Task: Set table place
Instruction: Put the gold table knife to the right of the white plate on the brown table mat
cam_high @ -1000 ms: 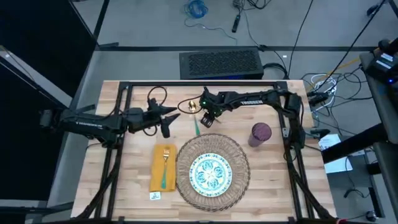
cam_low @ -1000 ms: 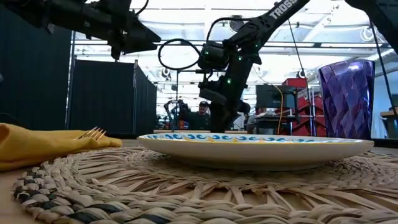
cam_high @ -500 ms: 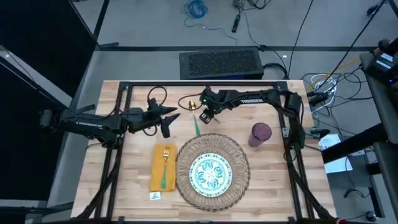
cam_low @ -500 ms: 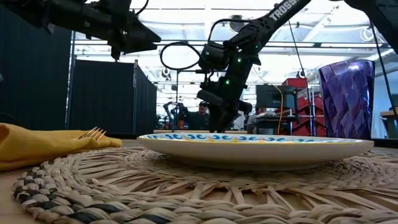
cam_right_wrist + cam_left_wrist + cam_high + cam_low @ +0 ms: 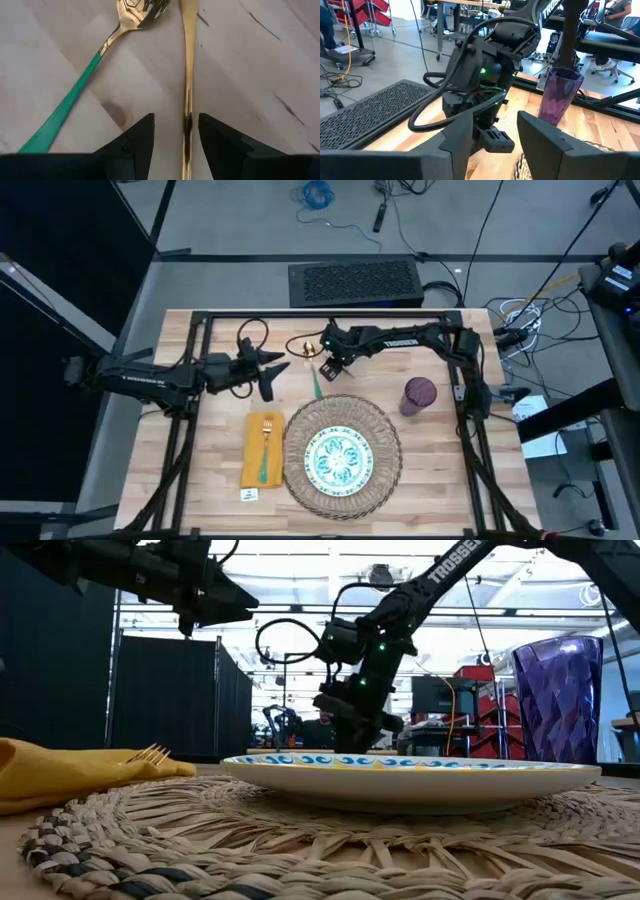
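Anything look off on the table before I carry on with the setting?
Nothing is spilled or damaged. Two cutlery pieces lie loose on the bare table beyond the mat, side by side at an angle: a green-handled spoon and an all-gold piece. The right gripper, open, straddles the gold one. The left gripper waits nearby.

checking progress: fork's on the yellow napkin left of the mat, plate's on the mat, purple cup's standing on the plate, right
Not quite. The high view shows the purple cup standing on the table, right of the mat, not on the plate. The fork does lie on the napkin.
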Tool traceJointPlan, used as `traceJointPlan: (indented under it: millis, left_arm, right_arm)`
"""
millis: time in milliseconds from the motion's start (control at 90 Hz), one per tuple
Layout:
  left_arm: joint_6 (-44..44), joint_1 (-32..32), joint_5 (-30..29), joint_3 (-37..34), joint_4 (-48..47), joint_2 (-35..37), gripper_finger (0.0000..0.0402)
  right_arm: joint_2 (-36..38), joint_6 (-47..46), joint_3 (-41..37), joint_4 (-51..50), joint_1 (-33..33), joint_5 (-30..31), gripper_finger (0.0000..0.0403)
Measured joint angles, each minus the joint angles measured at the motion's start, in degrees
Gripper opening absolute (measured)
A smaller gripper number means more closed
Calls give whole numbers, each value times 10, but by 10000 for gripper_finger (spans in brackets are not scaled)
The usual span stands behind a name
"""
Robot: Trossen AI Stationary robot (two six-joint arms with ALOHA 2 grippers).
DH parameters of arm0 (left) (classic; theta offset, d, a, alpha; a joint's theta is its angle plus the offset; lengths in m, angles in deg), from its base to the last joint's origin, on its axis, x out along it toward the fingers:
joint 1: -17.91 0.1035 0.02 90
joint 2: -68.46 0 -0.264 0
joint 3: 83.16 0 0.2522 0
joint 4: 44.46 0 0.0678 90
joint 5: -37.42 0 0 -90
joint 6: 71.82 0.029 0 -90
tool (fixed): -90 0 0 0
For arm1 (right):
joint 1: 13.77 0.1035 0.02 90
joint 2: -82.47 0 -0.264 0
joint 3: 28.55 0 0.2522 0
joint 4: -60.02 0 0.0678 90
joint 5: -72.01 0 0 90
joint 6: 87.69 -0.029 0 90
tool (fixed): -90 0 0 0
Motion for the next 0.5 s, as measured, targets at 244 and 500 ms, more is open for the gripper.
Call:
traceJointPlan:
  millis: [244,500]
  left_arm:
    - [0,0,3,0,0,0,141]
    - [0,0,13,0,0,0,141]
  right_arm:
    - [-15,-1,1,-4,0,5,121]
    - [-21,-6,2,-5,0,19,68]
